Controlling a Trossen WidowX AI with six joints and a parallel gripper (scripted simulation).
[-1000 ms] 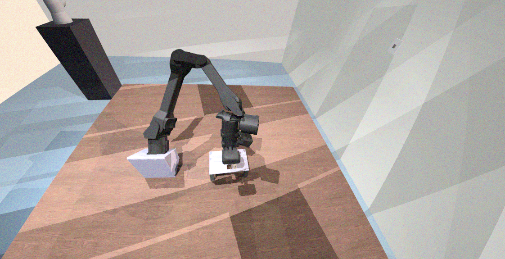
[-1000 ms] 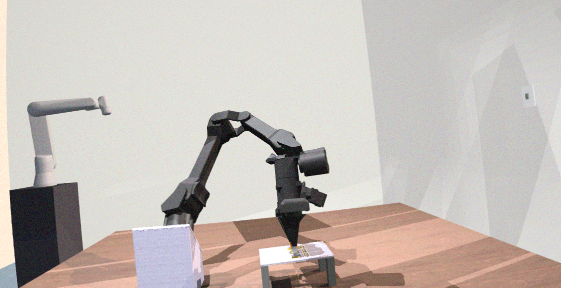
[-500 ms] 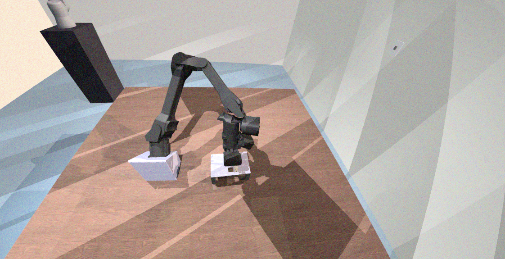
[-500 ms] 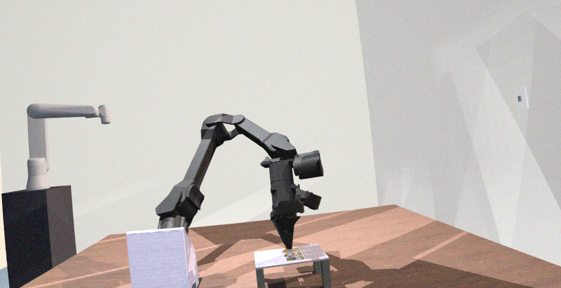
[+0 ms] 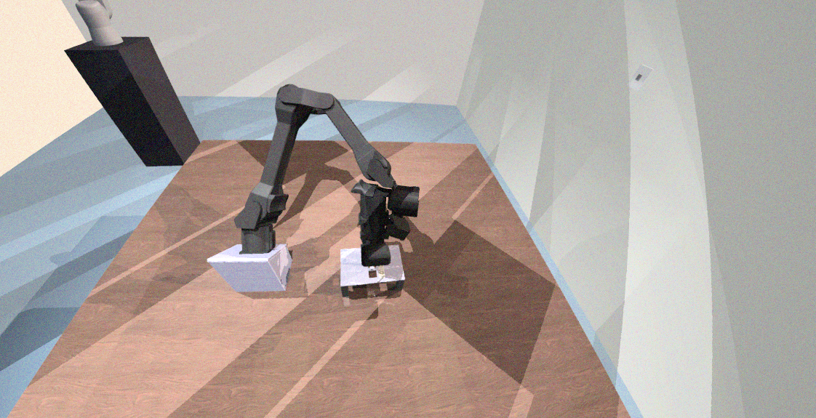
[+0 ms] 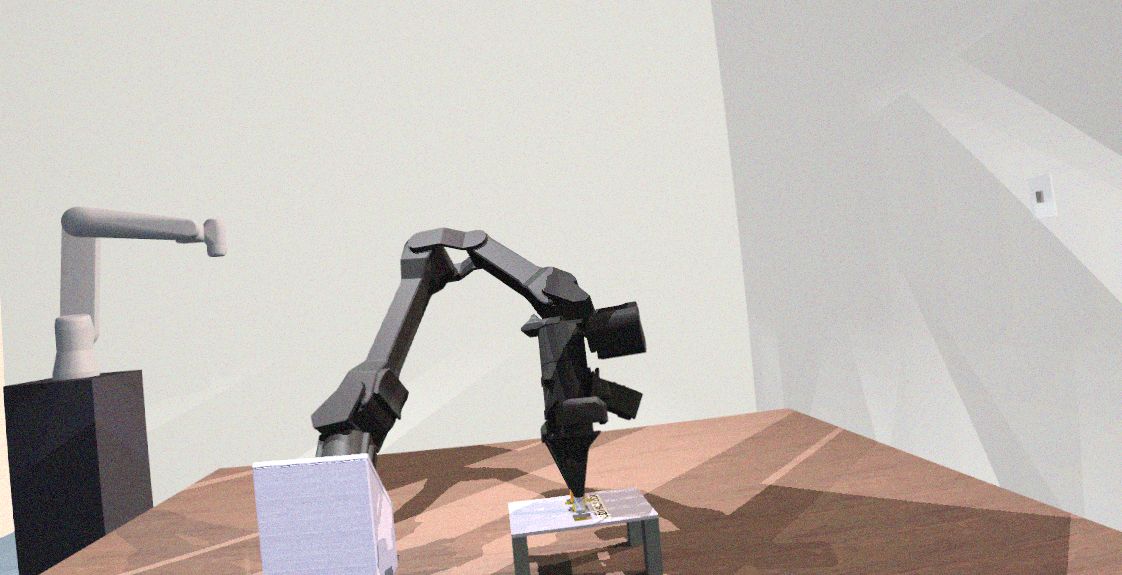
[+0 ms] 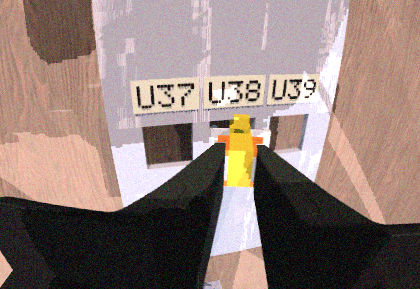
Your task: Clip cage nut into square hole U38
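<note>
Where U38 is marked, the claw (image 6: 579,495) (image 7: 239,154) narrowly grips the cage nut (image 7: 241,165)

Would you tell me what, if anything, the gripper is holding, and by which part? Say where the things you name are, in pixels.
The gripper (image 6: 578,495) (image 7: 239,154) holds the cage nut (image 7: 240,165), apparently by its orange side wings; the exact contact is partly hidden by the fingertips.

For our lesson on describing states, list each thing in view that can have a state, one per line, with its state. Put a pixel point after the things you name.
Gripper (image 6: 577,494) (image 7: 239,154): shut on the cage nut.
Cage nut (image 7: 240,165): held, partly covering the U38 hole in the wrist view; seating unclear.
U37 hole (image 7: 168,145): unfilled.
U39 hole (image 7: 286,133): unfilled.
Rail plate (image 5: 353,273) (image 6: 533,520) (image 7: 160,33): raised on legs.
</note>
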